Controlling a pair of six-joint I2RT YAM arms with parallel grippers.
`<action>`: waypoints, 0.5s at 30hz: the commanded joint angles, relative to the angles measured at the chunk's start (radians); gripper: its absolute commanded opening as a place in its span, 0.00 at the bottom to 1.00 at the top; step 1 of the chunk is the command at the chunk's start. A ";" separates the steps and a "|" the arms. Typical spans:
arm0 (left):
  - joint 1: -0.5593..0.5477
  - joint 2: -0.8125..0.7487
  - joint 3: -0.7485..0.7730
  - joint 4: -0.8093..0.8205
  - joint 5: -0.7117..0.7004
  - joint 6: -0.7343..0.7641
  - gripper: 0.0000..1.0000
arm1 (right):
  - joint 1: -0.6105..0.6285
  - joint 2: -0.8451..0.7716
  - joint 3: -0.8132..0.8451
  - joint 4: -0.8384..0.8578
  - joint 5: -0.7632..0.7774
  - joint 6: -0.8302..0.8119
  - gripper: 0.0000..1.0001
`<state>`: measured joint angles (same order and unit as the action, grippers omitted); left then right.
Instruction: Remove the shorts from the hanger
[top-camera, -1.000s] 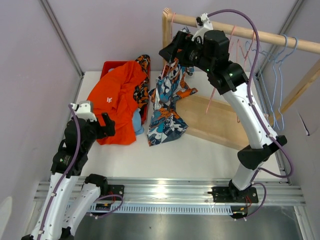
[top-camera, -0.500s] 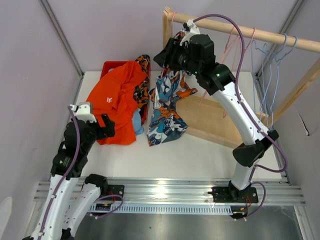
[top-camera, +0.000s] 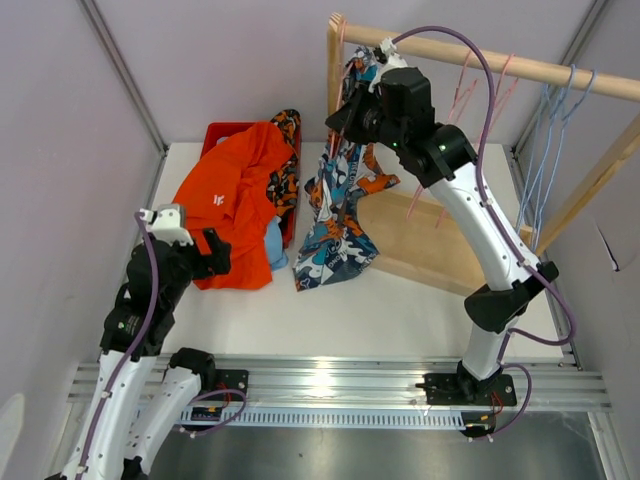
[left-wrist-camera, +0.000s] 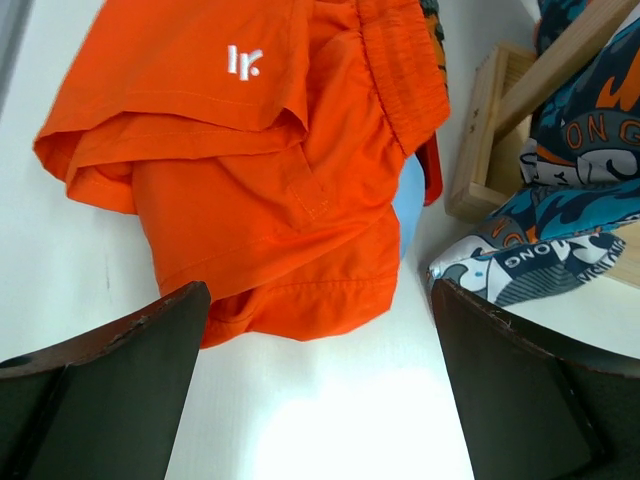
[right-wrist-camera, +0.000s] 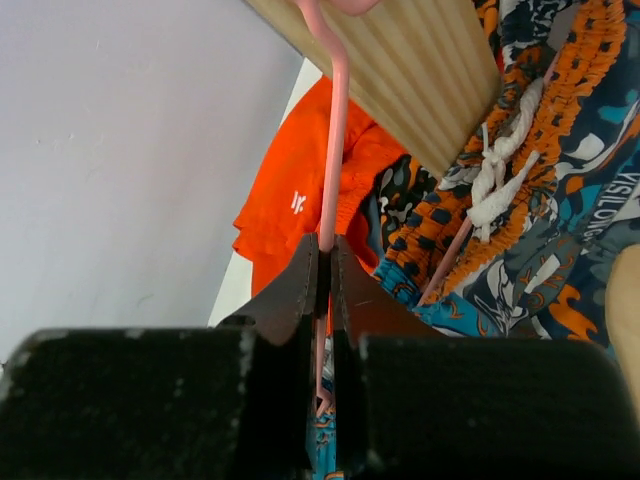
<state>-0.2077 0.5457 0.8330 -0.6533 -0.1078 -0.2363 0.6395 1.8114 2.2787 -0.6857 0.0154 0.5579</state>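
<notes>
The teal-orange-white wave print shorts (top-camera: 338, 215) (right-wrist-camera: 540, 200) hang from a pink hanger (right-wrist-camera: 335, 120) at the left end of the wooden rail (top-camera: 480, 60) (right-wrist-camera: 400, 60), their lower end resting on the table. My right gripper (top-camera: 352, 100) (right-wrist-camera: 326, 245) is shut on the hanger's thin neck, just under the rail. The bright orange shorts (top-camera: 235, 200) (left-wrist-camera: 260, 150) lie heaped on the left. My left gripper (top-camera: 213, 252) (left-wrist-camera: 318, 292) hovers open over their near hem, holding nothing.
A red bin (top-camera: 215, 132) under the orange heap also holds blotched shorts (top-camera: 285, 130) and light blue shorts (top-camera: 277, 240) (left-wrist-camera: 408, 195). Empty pink hangers (top-camera: 465, 85) and blue hangers (top-camera: 555, 120) hang farther right on the rail. The rack's wooden base (top-camera: 430, 240) lies under the right arm.
My right gripper moved down a little to the hanger's neck and closed on it. The empty hangers have swung along the rail. The left arm has not moved.
</notes>
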 joint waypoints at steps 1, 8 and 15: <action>-0.018 0.026 0.070 0.067 0.069 -0.017 0.99 | 0.006 -0.066 0.168 0.055 0.026 -0.098 0.00; -0.337 0.193 0.267 0.254 0.189 -0.020 0.99 | 0.006 -0.191 0.118 0.092 0.031 -0.081 0.00; -0.676 0.479 0.412 0.421 0.148 0.040 0.99 | 0.009 -0.287 -0.037 0.097 0.046 -0.099 0.00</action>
<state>-0.8013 0.9417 1.1954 -0.3538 0.0376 -0.2302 0.6453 1.5833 2.2616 -0.7300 0.0399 0.5064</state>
